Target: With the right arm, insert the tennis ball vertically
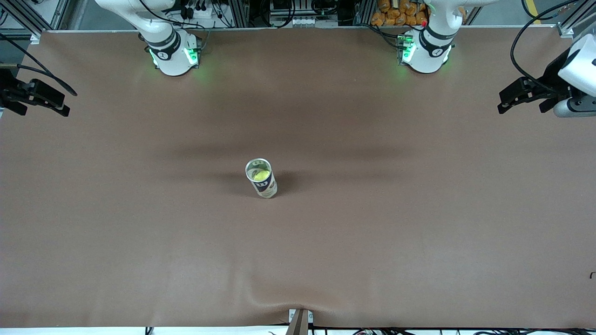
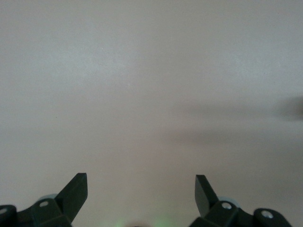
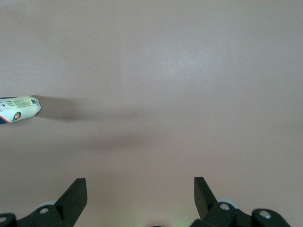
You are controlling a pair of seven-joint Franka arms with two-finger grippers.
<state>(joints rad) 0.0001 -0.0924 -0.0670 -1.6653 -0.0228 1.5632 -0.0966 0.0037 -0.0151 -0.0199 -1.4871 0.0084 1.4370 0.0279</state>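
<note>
A clear tennis-ball can (image 1: 264, 186) with a white and blue label stands upright near the middle of the brown table. A yellow-green tennis ball (image 1: 261, 175) sits inside it, seen through the open top. My right gripper (image 1: 58, 100) is open and empty, up over the right arm's end of the table, well away from the can. Its wrist view shows the open right gripper (image 3: 140, 184) over bare table, with the can (image 3: 19, 109) at the picture's edge. My left gripper (image 1: 505, 103) is open and empty over the left arm's end and waits; its wrist view shows the open left gripper (image 2: 141, 182) above only table.
The brown table cover (image 1: 139, 232) has a wrinkle (image 1: 279, 298) near the front edge by a small bracket (image 1: 300, 318). The arm bases (image 1: 174, 56) (image 1: 426, 53) stand along the table edge farthest from the front camera. Orange objects (image 1: 398, 13) lie off the table there.
</note>
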